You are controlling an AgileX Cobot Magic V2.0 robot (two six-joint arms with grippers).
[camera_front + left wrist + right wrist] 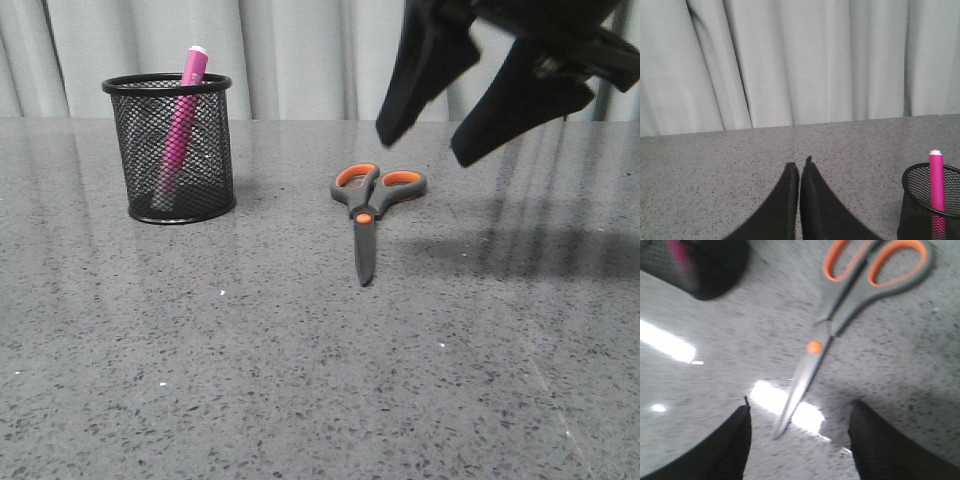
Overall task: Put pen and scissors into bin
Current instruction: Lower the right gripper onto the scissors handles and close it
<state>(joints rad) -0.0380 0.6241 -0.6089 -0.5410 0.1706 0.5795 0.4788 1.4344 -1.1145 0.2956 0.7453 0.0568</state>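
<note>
- The speckled grey stone table (300, 380) carried everything.
- The right hand (465, 125) hung part open and empty above the scissors.
- The left hand (800, 172) was closed, empty.
- A round black wire-mesh bin (170, 150) held the magenta pen (183, 125) upright.
- Grey scissors with orange-lined loops (367, 205) lay flat, shut, well right of the bin.

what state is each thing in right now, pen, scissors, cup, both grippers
pen: standing tilted inside the cup
scissors: closed, flat on the table, not held
cup: upright, holding the pen
left gripper: shut, empty
right gripper: open, above the scissors
</note>
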